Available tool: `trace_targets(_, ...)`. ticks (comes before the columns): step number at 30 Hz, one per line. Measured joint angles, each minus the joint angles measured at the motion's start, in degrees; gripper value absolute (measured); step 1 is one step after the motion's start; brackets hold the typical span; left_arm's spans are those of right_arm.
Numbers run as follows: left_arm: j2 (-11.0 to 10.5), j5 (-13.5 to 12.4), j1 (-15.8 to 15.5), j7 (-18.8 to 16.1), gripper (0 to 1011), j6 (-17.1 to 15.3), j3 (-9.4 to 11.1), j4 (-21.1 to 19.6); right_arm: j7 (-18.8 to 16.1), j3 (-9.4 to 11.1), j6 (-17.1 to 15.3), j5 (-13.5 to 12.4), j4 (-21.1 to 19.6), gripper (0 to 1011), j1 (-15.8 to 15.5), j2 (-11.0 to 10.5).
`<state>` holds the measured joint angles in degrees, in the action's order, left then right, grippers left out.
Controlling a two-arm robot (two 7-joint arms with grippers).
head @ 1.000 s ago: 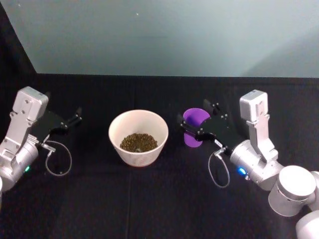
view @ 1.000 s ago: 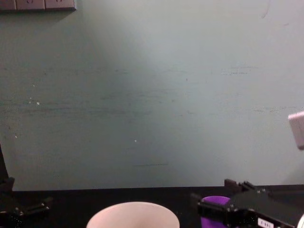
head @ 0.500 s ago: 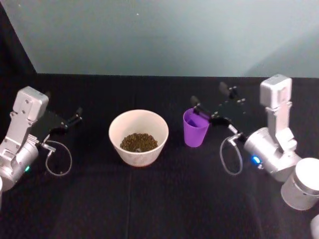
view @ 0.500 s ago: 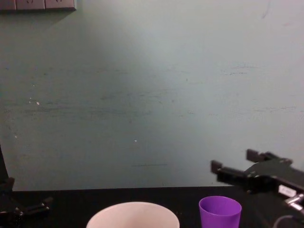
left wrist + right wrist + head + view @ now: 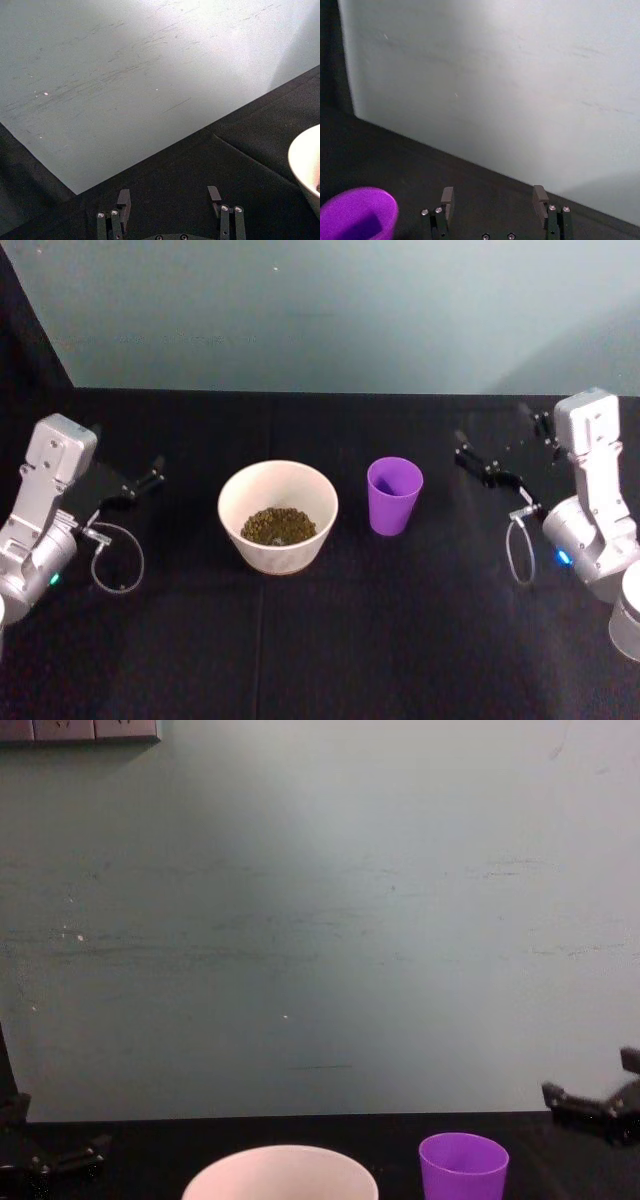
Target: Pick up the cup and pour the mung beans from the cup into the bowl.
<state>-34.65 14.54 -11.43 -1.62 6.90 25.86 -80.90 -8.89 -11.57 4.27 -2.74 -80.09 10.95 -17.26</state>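
Black cloth covers the table (image 5: 330, 640) across the whole lower frame, with a pale teal wall (image 5: 330, 310) along the top. Biggest of the task's things is the wide cream round bowl (image 5: 278, 515), sitting centre-left in the head view, and there they are: the tiny greenish-brown mung beans (image 5: 279, 526), heaped in its bottom. Just to its right, near but not touching, stands the small bright purple plastic cup (image 5: 394, 495), upright on the cloth, and nothing can be made out inside it. So the pour looks done; the step in hand reads as backing off and parking.

Over at the right edge, mid-height, the right gripper (image 5: 503, 452) hangs well apart from the cup, fingers spread wide with nothing between them; its wrist camera catches the cup's rim in the lower-left corner. To do this well, the arm should pull away level and outward, so a trailing finger cannot clip the light cup and tip it toward the bowl.

Far left, mid-height, the left gripper (image 5: 145, 475) sits parked, also splayed open and empty, clear of the bowl.
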Motion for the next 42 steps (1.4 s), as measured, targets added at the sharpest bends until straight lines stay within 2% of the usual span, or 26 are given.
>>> trace_targets(2,0.00,0.00,0.00,0.00,1000,0.00,0.00,0.00,1.47,-0.07,0.00,1.63,1.38,1004,-0.07,0.56)
trace_targets(5,0.00,0.00,0.00,0.00,1000,0.00,0.00,0.00,2.63,0.23,0.45,2.62,2.78,1004,-0.25,1.37)
trace_targets(12,0.00,0.00,0.00,0.00,1000,0.00,0.00,0.00,2.77,0.76,0.86,3.39,4.32,1004,-0.42,2.63)
trace_targets(42,0.00,0.00,0.00,0.00,1000,0.00,0.00,0.00,2.53,0.64,0.90,3.19,4.17,1004,-0.36,2.47)
